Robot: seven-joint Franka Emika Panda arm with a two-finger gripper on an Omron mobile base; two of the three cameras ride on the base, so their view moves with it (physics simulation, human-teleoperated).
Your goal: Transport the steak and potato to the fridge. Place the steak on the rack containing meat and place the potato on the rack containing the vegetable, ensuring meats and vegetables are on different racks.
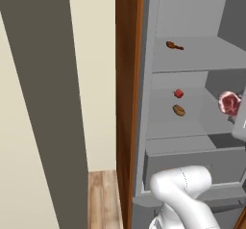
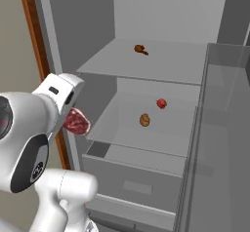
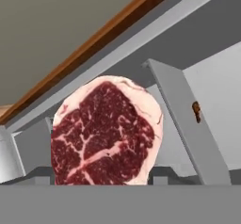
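The fridge (image 2: 146,11) stands open before me, grey inside and framed in brown wood (image 1: 126,103), with a cream wall (image 1: 98,79) and a strip of wooden floor (image 1: 102,199) to its left in the left base view.

The rack containing meat (image 2: 166,63), the higher grey shelf, carries one small dark red-brown meat piece (image 2: 140,49), lying toward the back of the shelf. It also shows on that shelf in the left base view (image 1: 174,45), and in the hand view as a small brown spot (image 3: 196,111) beyond a shelf edge.

The shelf below (image 2: 122,128) holds the small round red vegetable (image 2: 161,103) and the potato (image 2: 144,120). The two lie near each other but apart, the potato closer to the front edge. Below that shelf is the wide grey drawer (image 2: 141,177).

My gripper (image 2: 73,115) is clenched on the steak (image 2: 76,121). I hold it outside the fridge interior, in front of the opening at its left side as the right base view shows it, at about the height of the lower shelf. In the hand view the steak (image 3: 106,131) stands on edge directly ahead of the hand, its marbled red face toward the camera and its pale fat rim along the top and right. My fingertips themselves show at its left and right edges.
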